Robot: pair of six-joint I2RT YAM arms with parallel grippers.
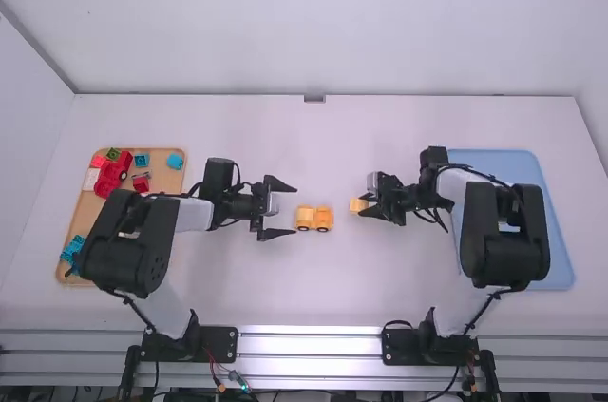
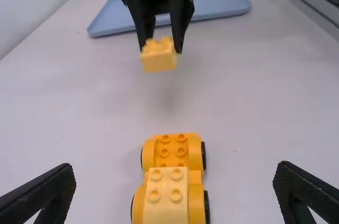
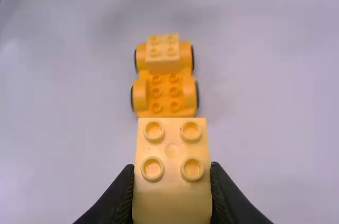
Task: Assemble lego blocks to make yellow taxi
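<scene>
The white table [image 1: 332,141] has a blue tray [image 1: 559,264] at its right side, partly under the right arm [image 1: 502,231]. A tan tray [image 1: 167,181] is at the left side, partly under the left arm [image 1: 131,240]. The left gripper [image 1: 293,209] stands wide, its 2 fingers apart with nothing between them, just left of the wheeled base [image 1: 324,219]. That yellow-orange base sits on the table between the grippers. The right gripper [image 1: 370,203], to the base's right, pinches a pale yellow block [image 3: 172,192] with 4 studs showing, held above the table, apart from the base. Another yellow block [image 2: 166,195], also showing 4 studs, sits on the base's left end. Red pieces [image 1: 112,176] and blue blocks [image 1: 175,162] lie in the tan tray.
</scene>
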